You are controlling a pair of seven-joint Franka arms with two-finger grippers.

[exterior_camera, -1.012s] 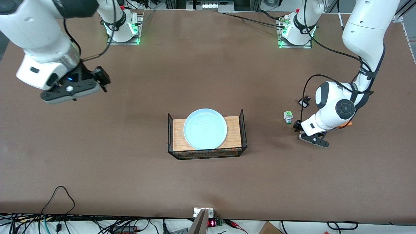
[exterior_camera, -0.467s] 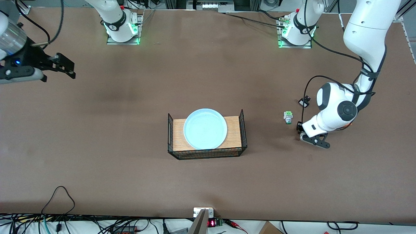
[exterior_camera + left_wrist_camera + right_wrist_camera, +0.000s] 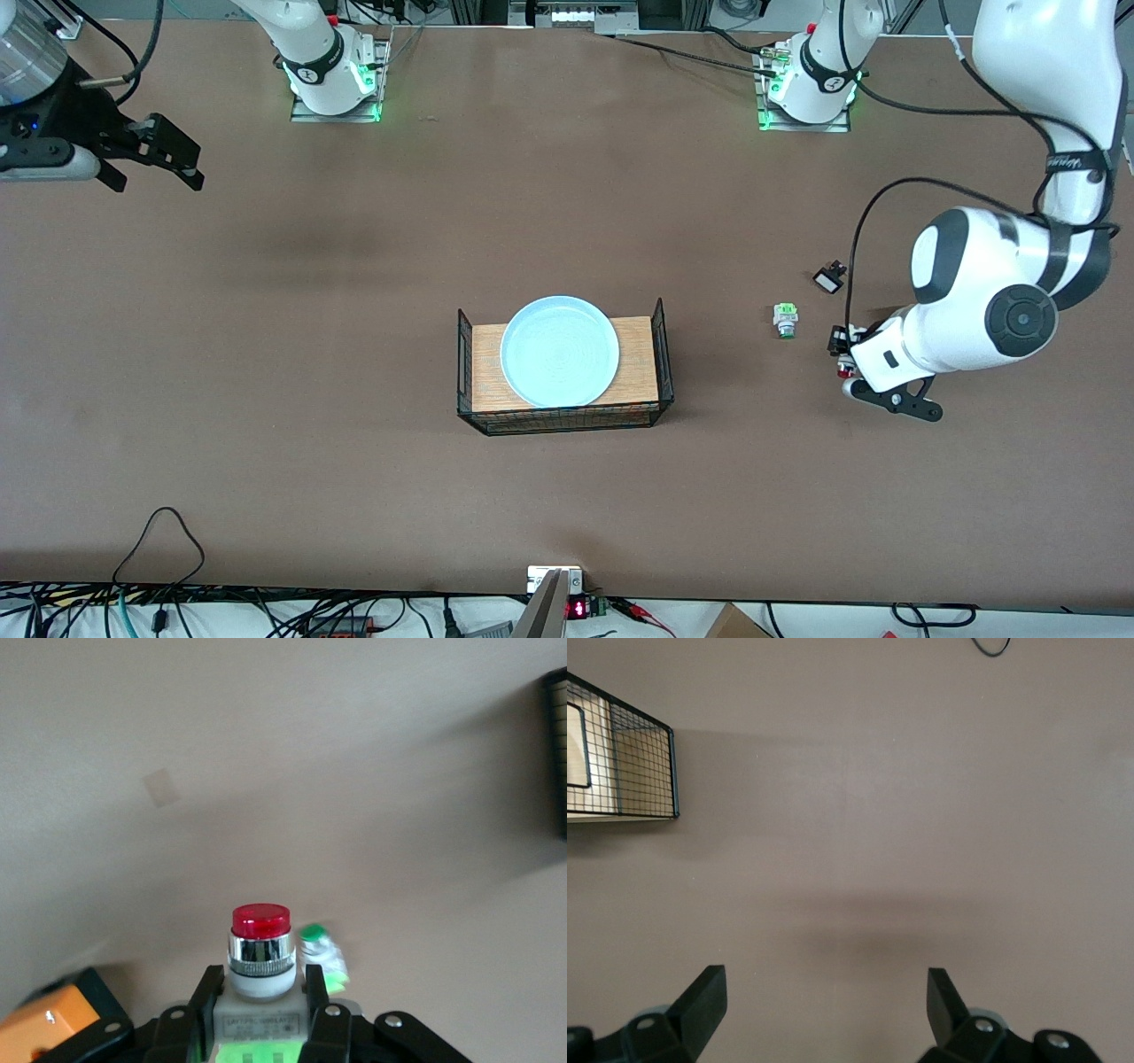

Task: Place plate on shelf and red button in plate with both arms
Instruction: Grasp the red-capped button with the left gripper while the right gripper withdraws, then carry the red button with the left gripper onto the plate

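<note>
The left wrist view shows the left tool clamped on the red button, barely visible from the front view. The right tool hangs wide apart. The plate sits in the wire basket mid-counter.

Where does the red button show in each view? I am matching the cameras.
Front view: red button barely shows in the left gripper.
Left wrist view: red cap up, clamped between the fingers.
Right wrist view: not in it.
Shared landmark: the wire basket.
</note>
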